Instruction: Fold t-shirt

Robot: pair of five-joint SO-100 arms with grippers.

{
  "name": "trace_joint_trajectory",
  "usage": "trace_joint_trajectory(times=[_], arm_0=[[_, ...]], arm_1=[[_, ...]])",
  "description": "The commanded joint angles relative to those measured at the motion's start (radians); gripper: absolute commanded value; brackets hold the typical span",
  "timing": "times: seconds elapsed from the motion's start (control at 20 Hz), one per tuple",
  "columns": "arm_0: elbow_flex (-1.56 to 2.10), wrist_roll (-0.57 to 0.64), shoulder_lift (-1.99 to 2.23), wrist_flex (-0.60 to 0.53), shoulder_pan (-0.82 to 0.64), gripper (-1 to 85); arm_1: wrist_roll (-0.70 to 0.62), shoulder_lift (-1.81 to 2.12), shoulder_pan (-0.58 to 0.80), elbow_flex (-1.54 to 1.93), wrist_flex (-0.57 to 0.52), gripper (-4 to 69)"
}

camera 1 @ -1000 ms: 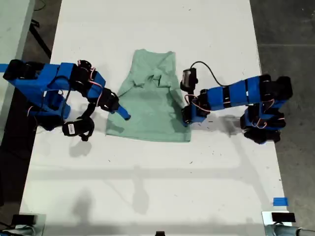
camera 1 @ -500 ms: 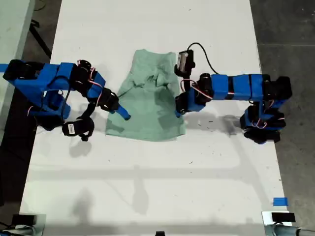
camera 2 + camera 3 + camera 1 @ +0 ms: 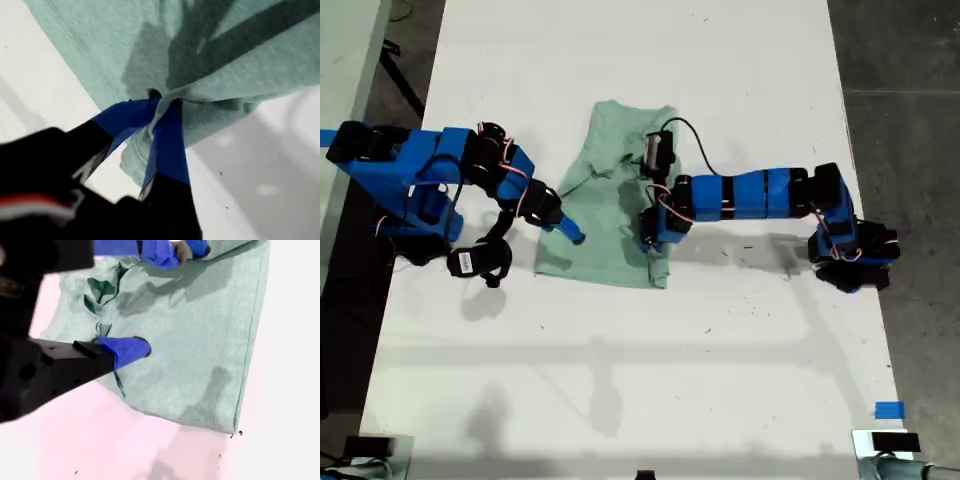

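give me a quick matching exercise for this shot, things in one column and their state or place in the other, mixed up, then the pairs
Things:
1. my first gripper
2. my second gripper
3. t-shirt
4. blue tape

States or places:
A. lies partly folded, rumpled near the neck
B. shut on a fold of cloth
C. hovers open over the cloth, pinching nothing
D. stuck near the exterior view's bottom right corner

Pairs: 1-B, 2-C, 3-A, 4-D

I think I am in a robot lab: a long white table [image 3: 620, 380], grey concrete floor [image 3: 910, 60], tape marks.
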Motion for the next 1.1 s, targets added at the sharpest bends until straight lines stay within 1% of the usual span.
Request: trace_joint_trajectory(times=[0.0, 0.15, 0.3, 0.5, 0.6, 0.75, 0.95, 1.05], arm_0=[[-0.009, -0.012, 0.021, -0.009, 0.012, 29.2], [-0.006, -0.017, 0.021, -0.006, 0.014, 29.2], [0.005, -0.04, 0.023, 0.009, 0.014, 29.7], [0.015, -0.064, 0.026, 0.021, 0.02, 30.0], [0.017, -0.077, 0.029, 0.037, 0.021, 30.1], [0.055, -0.147, 0.057, 0.084, 0.032, 30.6], [0.304, -0.239, 0.132, -0.021, 0.032, 31.1], [0.443, -0.253, 0.186, -0.129, 0.009, 31.0]], arm_1=[[-0.043, 0.023, -0.015, -0.173, 0.071, 30.9], [-0.077, 0.066, -0.003, -0.272, 0.161, 26.7], [-0.112, 0.175, 0.032, -0.293, 0.245, 24.9], [-0.138, 0.244, 0.066, -0.29, 0.399, 23.9], [-0.143, 0.276, 0.066, -0.267, 0.41, 23.2], [-0.152, 0.314, 0.066, -0.238, 0.433, 22.9], [-0.153, 0.345, 0.066, -0.179, 0.434, 22.2], [-0.152, 0.365, 0.064, -0.153, 0.434, 21.8]])
